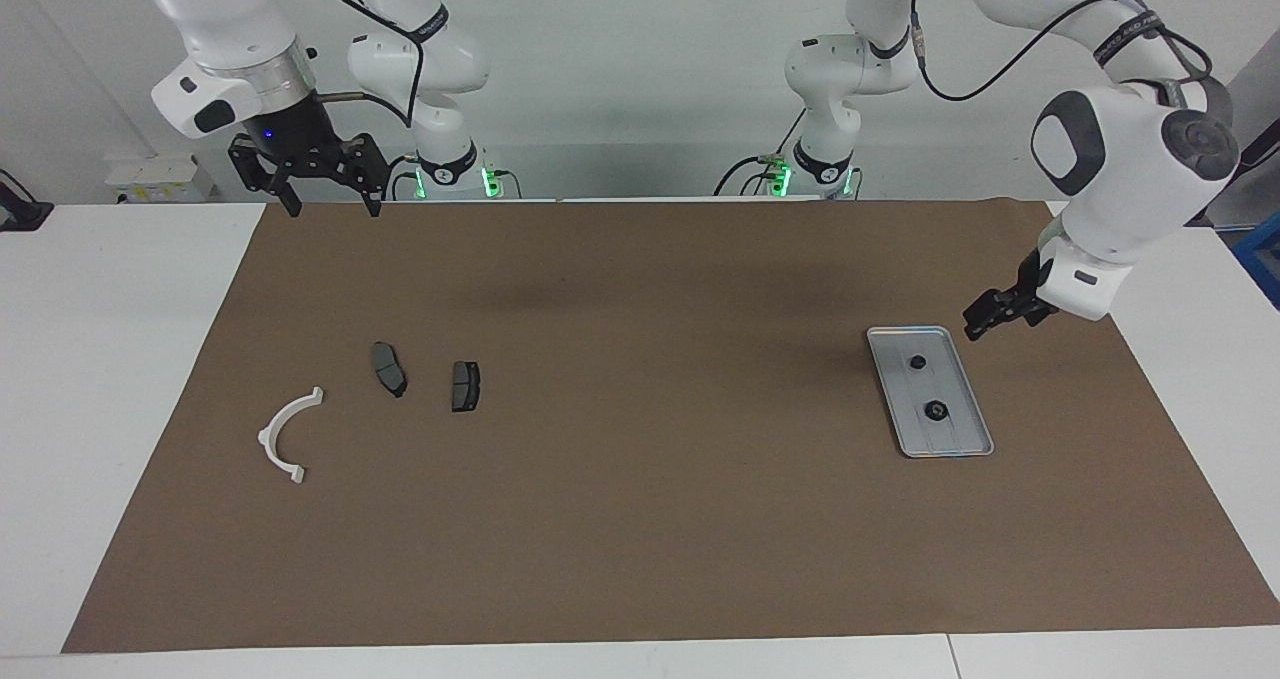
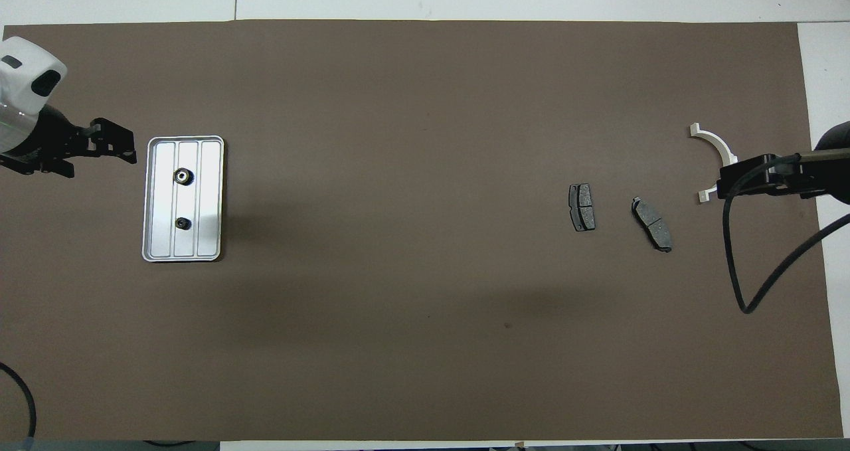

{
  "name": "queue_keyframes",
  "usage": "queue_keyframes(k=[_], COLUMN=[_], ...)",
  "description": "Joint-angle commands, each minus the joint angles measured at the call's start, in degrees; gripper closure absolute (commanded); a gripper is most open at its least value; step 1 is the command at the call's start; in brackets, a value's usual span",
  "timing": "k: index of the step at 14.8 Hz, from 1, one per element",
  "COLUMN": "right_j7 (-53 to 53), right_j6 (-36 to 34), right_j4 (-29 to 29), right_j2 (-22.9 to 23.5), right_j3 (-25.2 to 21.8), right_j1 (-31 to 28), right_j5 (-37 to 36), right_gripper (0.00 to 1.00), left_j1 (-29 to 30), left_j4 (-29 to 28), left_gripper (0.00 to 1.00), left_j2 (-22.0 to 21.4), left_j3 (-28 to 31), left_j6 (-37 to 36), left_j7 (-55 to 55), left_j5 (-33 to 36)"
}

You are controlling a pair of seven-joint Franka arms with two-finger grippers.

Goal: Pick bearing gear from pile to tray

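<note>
Now left gripper [image 1: 978, 321] open (empty)

A small silver tray [image 1: 930, 391] with rounded corners, a raised rim and faint lengthwise ribs lies flat on the brown mat toward the left arm's end of the table. Two little black round gears sit in it, apart from each other along its middle: the larger gear [image 1: 936, 411] farther from the robots, the smaller gear [image 1: 917, 363] nearer to them. Toward the right arm's end lies the rest of the pile, well apart from the tray: a white curved arc [image 1: 288, 435] and two dark grey brake pads [image 1: 389, 368] [image 1: 465, 385], all flat on the mat.
</note>
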Motion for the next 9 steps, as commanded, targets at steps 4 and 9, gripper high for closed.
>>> queue_keyframes(k=[4,9], right_j7=[0.4,0.4], right_j6=[0.77,0.77], right_j4=[-0.61,-0.69], right_j2=[-0.67,-0.76], right_j3=[0.47,0.47], right_j1=[-0.75,-0.66], right_j5=[-0.98,-0.98], right_gripper=[0.0,0.0], left_j1=[0.66,1.44], left_j4=[-5.95,-9.3], left_gripper=[0.0,0.0], left_j2=[-8.62,-11.52], left_j3=[-0.18,-0.62], left_j6=[-4.98,-4.45], left_j7=[0.67,0.67], left_j5=[0.15,0.07])
